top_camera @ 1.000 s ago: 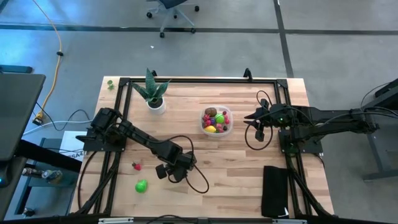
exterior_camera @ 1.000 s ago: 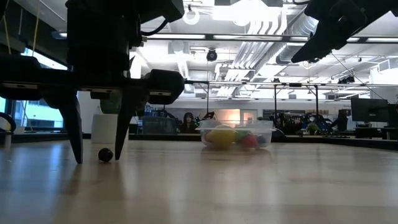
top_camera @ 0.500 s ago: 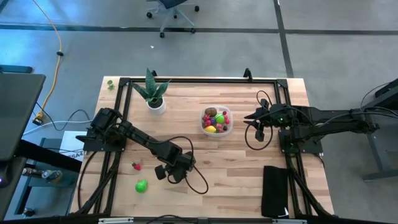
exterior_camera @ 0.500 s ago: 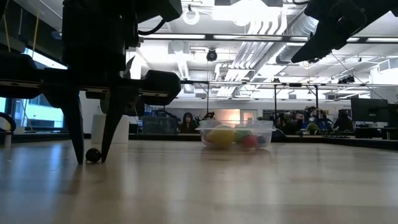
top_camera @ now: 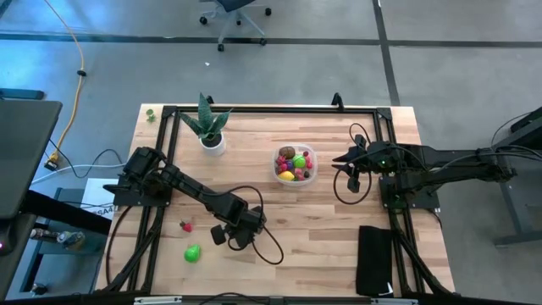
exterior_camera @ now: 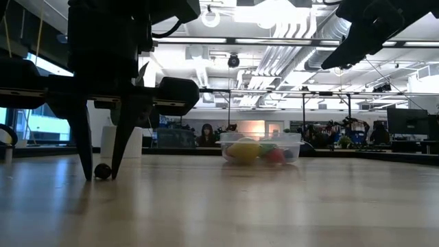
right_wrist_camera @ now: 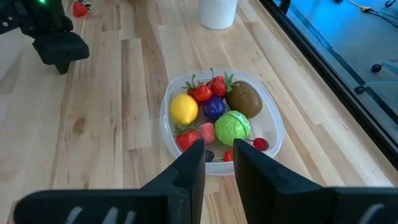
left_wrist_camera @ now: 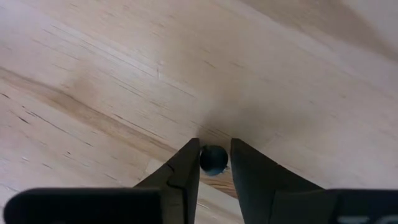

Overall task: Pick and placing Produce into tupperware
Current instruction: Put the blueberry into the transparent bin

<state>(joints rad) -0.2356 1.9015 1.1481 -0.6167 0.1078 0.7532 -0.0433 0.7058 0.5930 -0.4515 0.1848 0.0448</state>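
A tiny dark berry [left_wrist_camera: 214,159] lies on the wooden table with my left gripper [top_camera: 229,235] shut on it, in the near left part of the table. The clear tupperware [top_camera: 295,165] stands at the table's middle and holds several pieces of produce: a lemon, strawberries, a green one, a kiwi and a purple one. A red strawberry [top_camera: 185,226] and a round green fruit [top_camera: 193,252] lie on the table left of my left gripper. My right gripper [right_wrist_camera: 219,155] hangs above the table right of the tupperware, a narrow gap between its fingers and nothing in it. My left gripper pinches the dark berry's two sides [exterior_camera: 103,171] between the free ends of its two fingers [left_wrist_camera: 186,163]. The fingers come from above and point steeply down. The berry rests on the table top.
A spiky green plant in a white pot [top_camera: 209,127] stands at the far left. A black flat object [top_camera: 375,258] lies near the near right corner. A black frame [top_camera: 271,110] runs round the table's edges. Bare wood lies between my left gripper and the tupperware.
My left gripper has shut on the dark berry without shifting its place. In the low view one finger has swung in and pushed the berry a little way along the table against the other finger, which has stayed put.
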